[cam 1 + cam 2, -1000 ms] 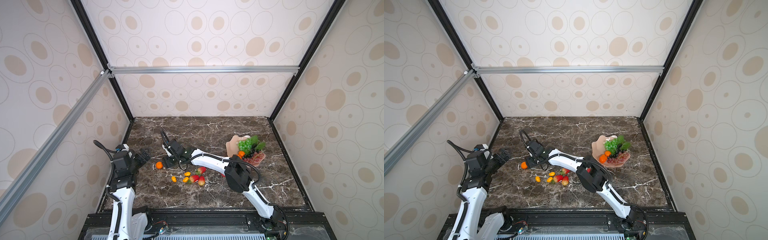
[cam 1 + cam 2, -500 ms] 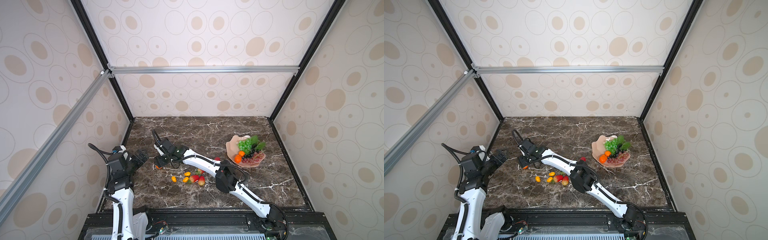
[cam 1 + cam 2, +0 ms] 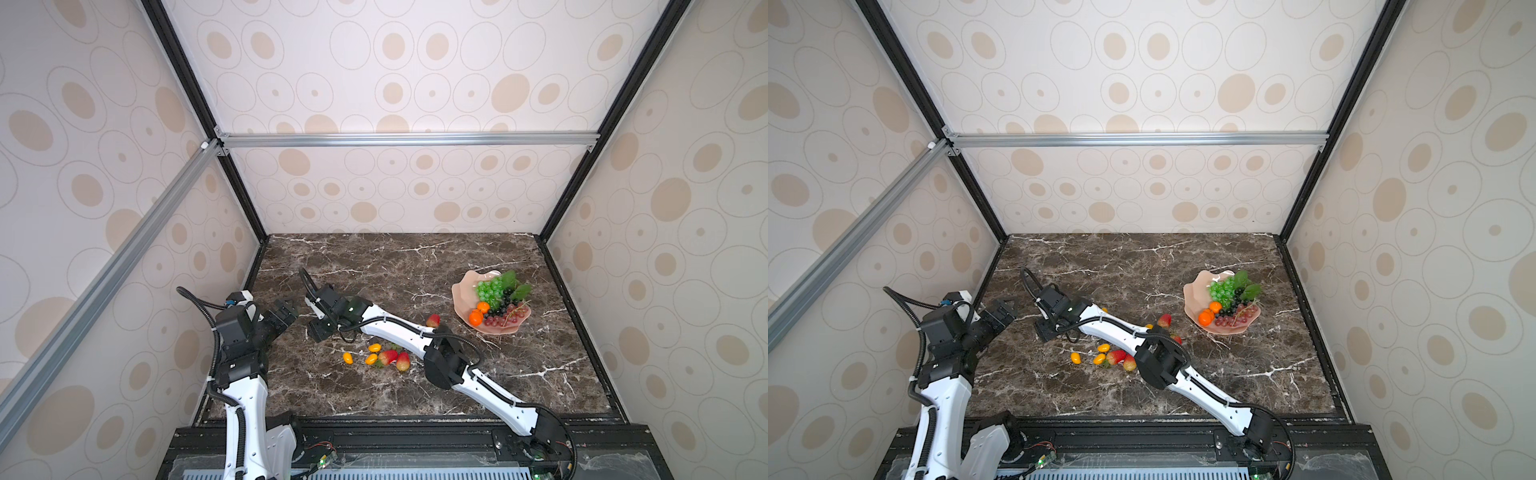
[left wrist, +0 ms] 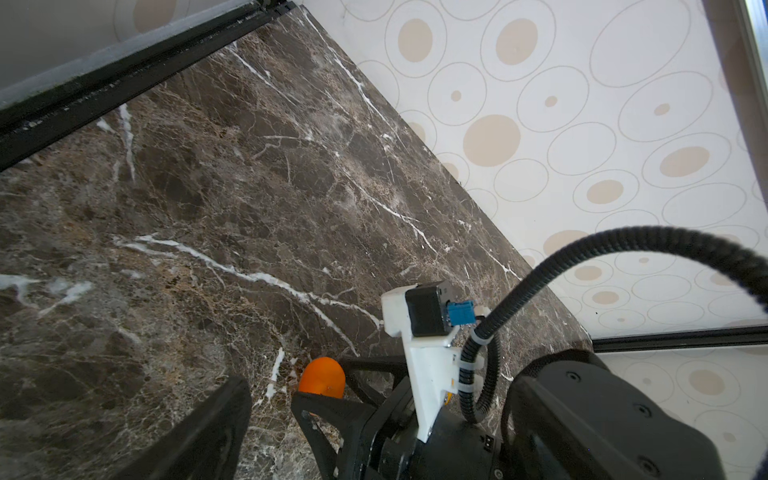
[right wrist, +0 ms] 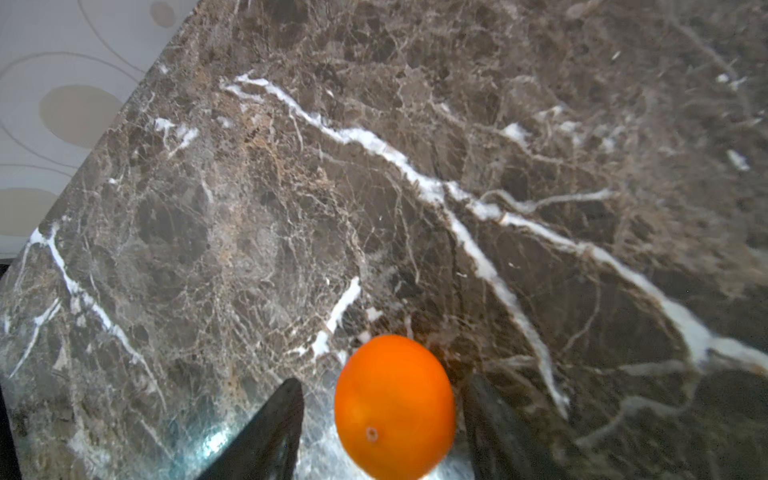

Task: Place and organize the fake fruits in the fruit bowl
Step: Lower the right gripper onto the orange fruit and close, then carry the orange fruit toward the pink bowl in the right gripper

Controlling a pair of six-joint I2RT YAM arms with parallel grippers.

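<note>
- The right gripper [image 5: 382, 380] sits low over the marble table [image 3: 415, 266], well apart from the fruit bowl [image 3: 460, 301] and far to its left in both top views.
- Its fingers [image 5: 270, 428] stand apart, one on each side of a round orange [image 5: 395, 407] that rests on the table. A sliver of table shows between the orange and one finger. The other finger is just beside the orange, and I cannot tell whether it touches.
- The left wrist view shows this orange between the same two black fingers.
- The left gripper [image 3: 286, 316] hovers farther still from the bowl, just past the right gripper. Its fingers are spread wide and empty, and one left finger [image 4: 199, 432] shows over bare table.
- In the bowl lie a green grape bunch [image 3: 492, 290], dark grapes [image 3: 500, 309], red grapes [image 3: 507, 320] and two bowl oranges [image 3: 475, 318].
- A lone strawberry [image 3: 433, 320] lies on the table near the bowl's left rim.
- Three yellow-orange oval fruits [image 3: 375, 347], a leafy strawberry [image 3: 387, 356] and a reddish fruit [image 3: 402, 361] lie close together. They sit between the bowl and the straddled orange, nearer the front.
</note>
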